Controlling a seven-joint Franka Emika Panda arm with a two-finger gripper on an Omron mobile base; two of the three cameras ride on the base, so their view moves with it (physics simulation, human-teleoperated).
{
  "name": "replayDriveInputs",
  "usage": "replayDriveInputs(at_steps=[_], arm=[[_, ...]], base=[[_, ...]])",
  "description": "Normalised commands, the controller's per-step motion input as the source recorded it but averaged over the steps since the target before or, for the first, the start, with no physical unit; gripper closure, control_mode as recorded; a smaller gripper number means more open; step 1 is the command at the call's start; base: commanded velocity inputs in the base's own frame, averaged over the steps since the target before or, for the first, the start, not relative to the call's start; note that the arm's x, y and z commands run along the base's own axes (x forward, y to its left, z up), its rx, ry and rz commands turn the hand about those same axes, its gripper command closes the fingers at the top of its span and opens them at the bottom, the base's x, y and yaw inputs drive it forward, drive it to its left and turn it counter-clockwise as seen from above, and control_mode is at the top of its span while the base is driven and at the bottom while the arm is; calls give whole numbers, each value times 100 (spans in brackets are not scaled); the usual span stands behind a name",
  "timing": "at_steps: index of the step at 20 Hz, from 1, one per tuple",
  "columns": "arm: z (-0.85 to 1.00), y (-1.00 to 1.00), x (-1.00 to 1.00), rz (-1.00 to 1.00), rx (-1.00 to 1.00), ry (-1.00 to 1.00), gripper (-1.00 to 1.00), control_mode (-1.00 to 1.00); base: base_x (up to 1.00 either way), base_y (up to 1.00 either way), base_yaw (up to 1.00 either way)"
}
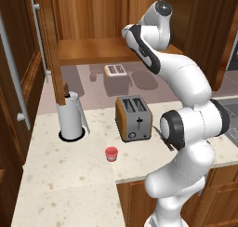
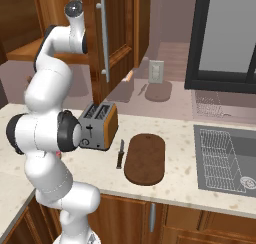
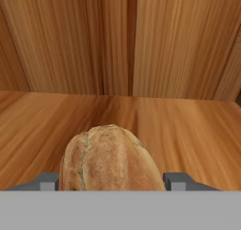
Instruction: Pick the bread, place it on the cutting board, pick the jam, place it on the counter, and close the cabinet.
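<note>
Between our two fingertips (image 3: 49, 181), one bread loaf (image 3: 109, 158) is sitting close against the hand camera, tan and crusty, resting on the wooden shelf of the cabinet (image 3: 188, 130). We are holding the gripper (image 3: 111, 182) partly open, a tip on each side of the loaf; whether the tips are touching it we cannot tell. Below, we are seeing one red jam jar (image 1: 111, 154) standing on the counter (image 1: 60, 175), one toaster (image 1: 134, 118) behind it, one paper towel roll (image 1: 70, 116), one oval cutting board (image 2: 145, 158) lying bare, and one knife (image 2: 120, 153) just beside that board.
</note>
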Motion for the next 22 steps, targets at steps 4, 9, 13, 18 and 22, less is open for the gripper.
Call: replayDriveInputs(at_steps=[4,9,13,18,22], arm=[[0,-4,-40,0,0,0,100,-100],[0,-9,-54,0,0,0,100,-100],[0,-6,-52,0,0,0,100,-100],[0,-5,-55,0,0,0,100,-100],[0,-6,-59,0,0,0,100,-100]], base=[[0,0,0],[0,0,0],[0,0,0],[0,0,0],[0,0,0]])
